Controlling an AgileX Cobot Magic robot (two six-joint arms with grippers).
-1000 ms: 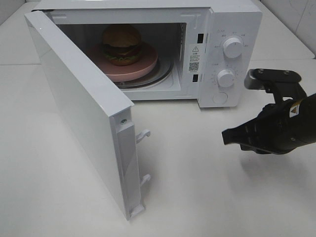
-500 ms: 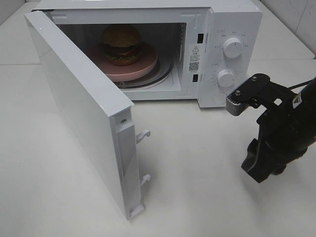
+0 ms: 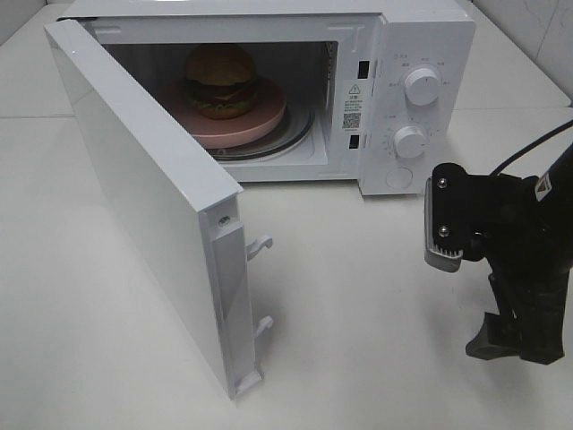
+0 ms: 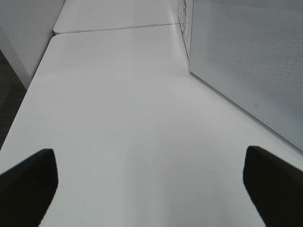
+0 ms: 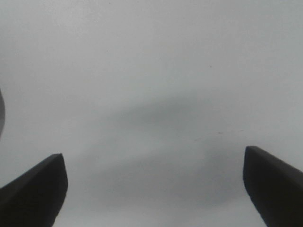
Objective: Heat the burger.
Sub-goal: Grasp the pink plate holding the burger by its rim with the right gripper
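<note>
A white counter (image 3: 376, 296) carries a white microwave (image 3: 421, 36), its door (image 3: 143, 197) swung wide open to the left. The right hand (image 5: 151, 189) points down over bare counter to the right of the microwave, fingers spread, released and empty. The left hand (image 4: 151, 189) is likewise released over the counter. Inside the microwave, a pink plate (image 3: 269, 112) bears the burger (image 3: 221, 81)

The burger (image 3: 220, 79) sits on a plate (image 3: 269, 114) inside the microwave (image 3: 445, 40).
</note>
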